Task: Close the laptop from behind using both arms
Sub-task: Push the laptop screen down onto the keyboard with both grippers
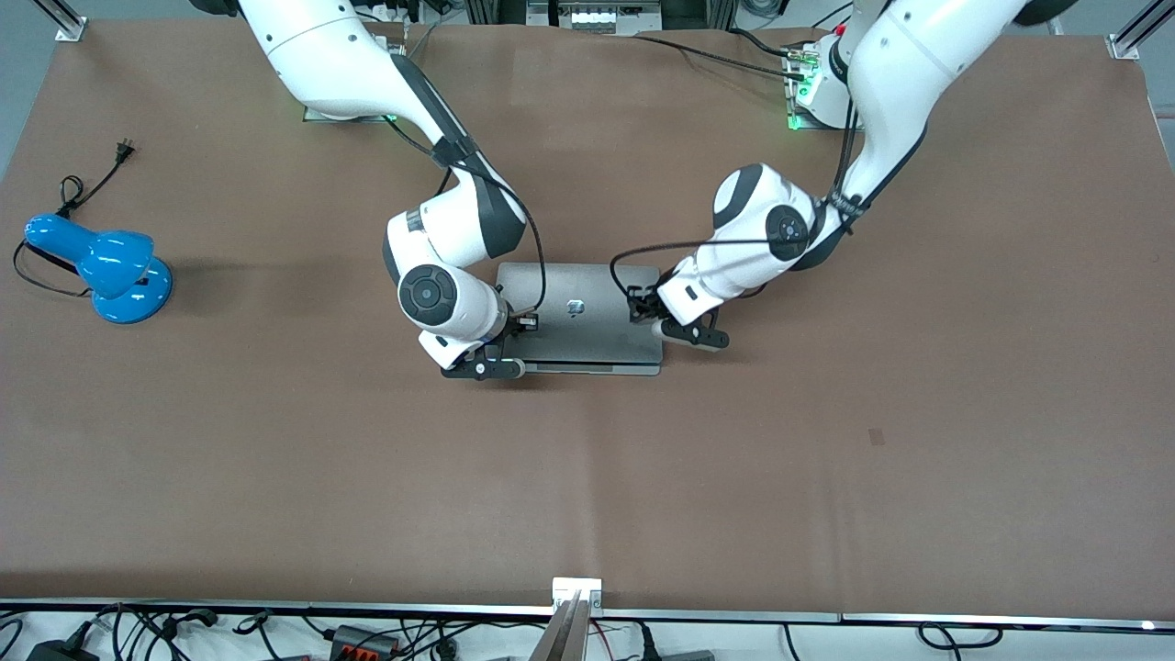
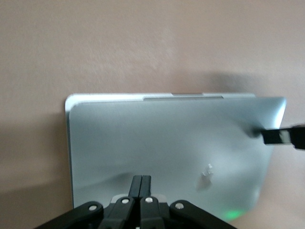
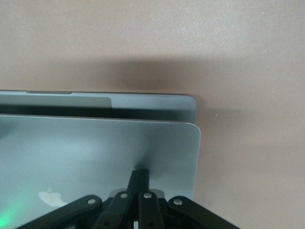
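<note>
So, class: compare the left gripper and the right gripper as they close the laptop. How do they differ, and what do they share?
The left gripper is just above the lid of the laptop at the left arm's end; the right gripper rests at the right arm's end. The left gripper sits slightly farther from the front camera than the right gripper. Both have shut fingers, but only the right gripper's touch the nearly closed lid.

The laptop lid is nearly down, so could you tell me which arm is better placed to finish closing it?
The right arm: its end effector presses shut fingers on the laptop lid, while the left end effector is still just above it.
</note>
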